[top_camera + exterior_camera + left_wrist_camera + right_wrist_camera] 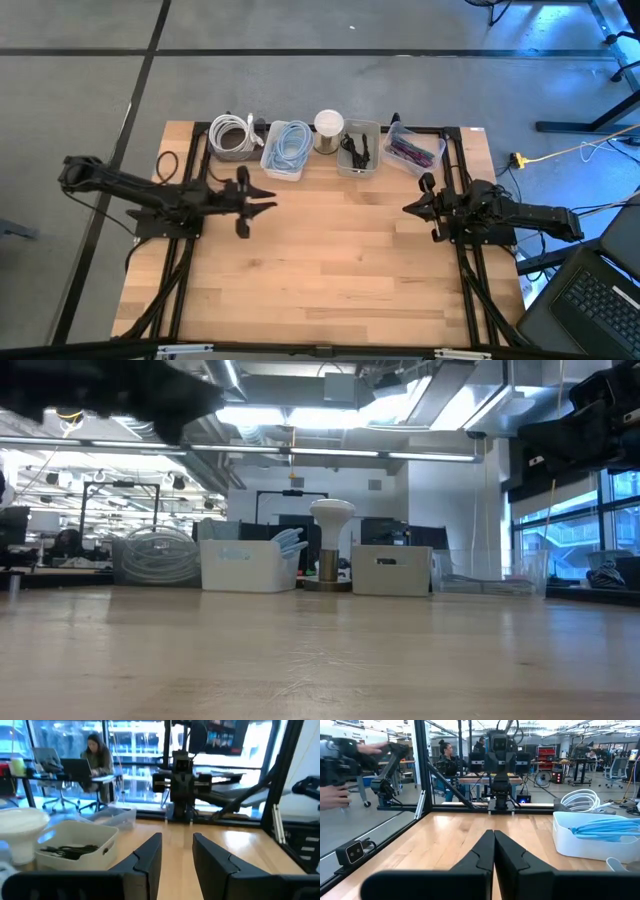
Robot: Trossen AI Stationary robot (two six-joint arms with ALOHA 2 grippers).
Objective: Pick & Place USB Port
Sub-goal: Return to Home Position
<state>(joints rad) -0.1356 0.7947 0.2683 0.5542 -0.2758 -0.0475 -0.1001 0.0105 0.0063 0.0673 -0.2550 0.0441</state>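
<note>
I cannot make out a USB port in any view. Small black items lie in a white bin at the table's far edge, also seen in the left wrist view. My left gripper hovers level over the table's left half, near of the bins, pointing toward the right arm. It is open, with nothing between its fingers. My right gripper waits at the table's right side, shut and empty, pointing left.
Along the far edge stand a bin of white cable, a bin of blue cable, a white mushroom-shaped object and a clear bin. Bare wood spans the middle and near part. People show beyond the table.
</note>
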